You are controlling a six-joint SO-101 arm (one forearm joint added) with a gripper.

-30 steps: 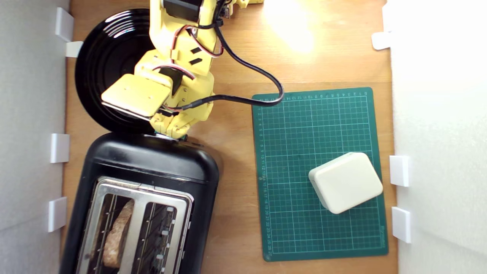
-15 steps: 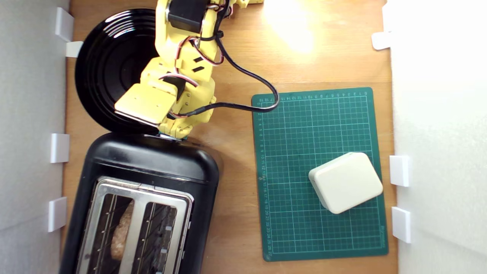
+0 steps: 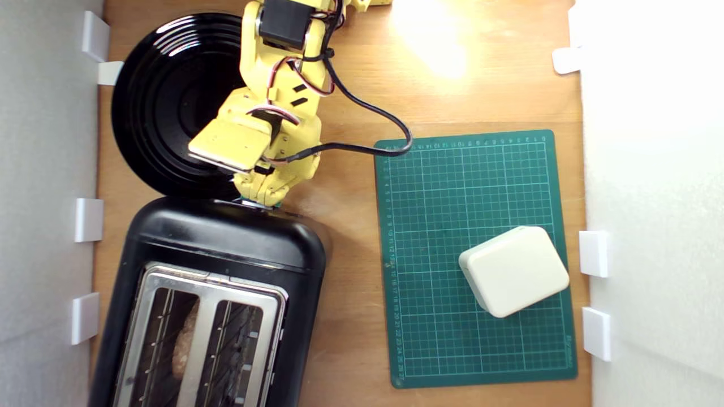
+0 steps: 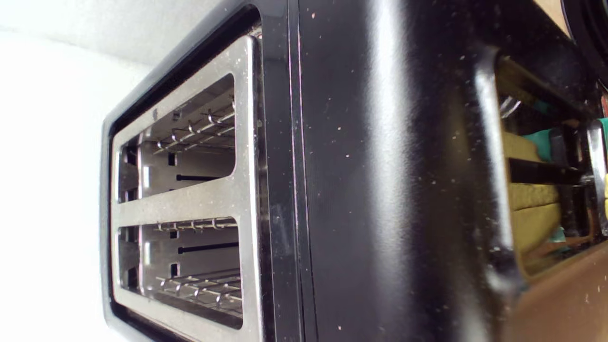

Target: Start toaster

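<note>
- One claw (image 3: 261, 199), yellow with a teal tip, pointed down at the end wall of the toaster (image 3: 226, 243) in the exterior view, its tip right at the toaster's upper edge; whether it was spread or pressed together could not be told.
- The toaster (image 4: 380, 190), glossy black with a silver top plate (image 3: 206, 282), filled the lower left of the exterior view and ran off the bottom of the frame.
- Two slots opened in that plate; a pale brown slice (image 3: 184, 345) sat low in the slot nearer the exterior view's left.
- Above the toaster, in the upper left, a round black ridged plate (image 3: 153, 96) lay on the wooden bench (image 3: 350, 271), partly under the arm (image 3: 271, 113).
- A black cable (image 3: 367, 113) looped from the arm towards a green cutting mat (image 3: 441, 198) on the exterior view's right.
- A cream rounded box (image 3: 513, 270) rested on the mat's lower right part.
- White clips (image 3: 89, 219) lined the bench's side edges.
</note>
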